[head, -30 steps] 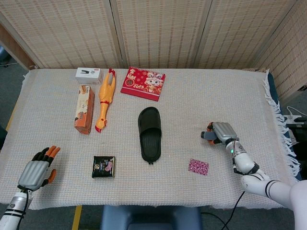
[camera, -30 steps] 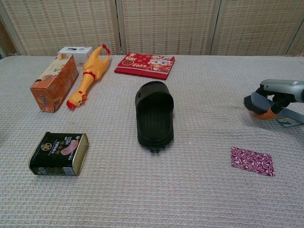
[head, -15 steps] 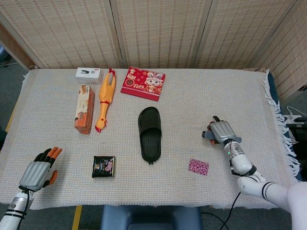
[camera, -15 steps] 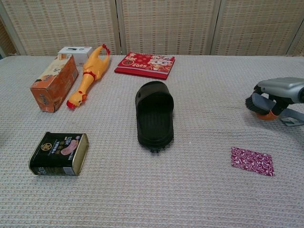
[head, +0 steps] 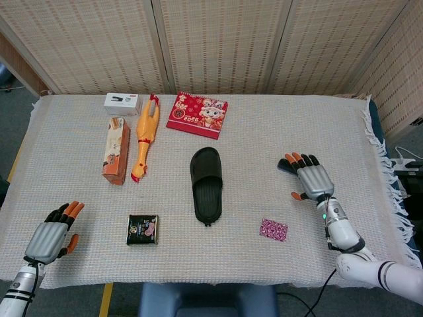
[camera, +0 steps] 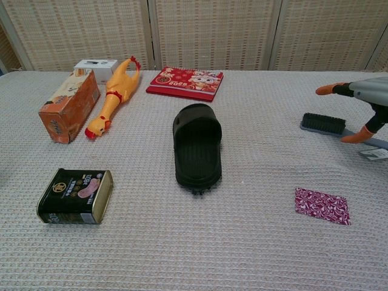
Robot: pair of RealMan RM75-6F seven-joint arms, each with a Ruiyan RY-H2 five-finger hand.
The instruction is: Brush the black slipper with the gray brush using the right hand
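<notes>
Gray brush (camera: 324, 123) lies bristles-up near the desk's right edge; our right hand (head: 312, 179) hovers wide and empty above it, the black slipper (head: 206, 183) unbrushed mid-desk.

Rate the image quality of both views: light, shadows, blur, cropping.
Head view: even, soft light, faint shadows, everything sharp; the right hand hides most of the gray brush. Chest view: equally sharp, no glare; the right hand is cropped at the frame edge, the black slipper fully shown.
</notes>
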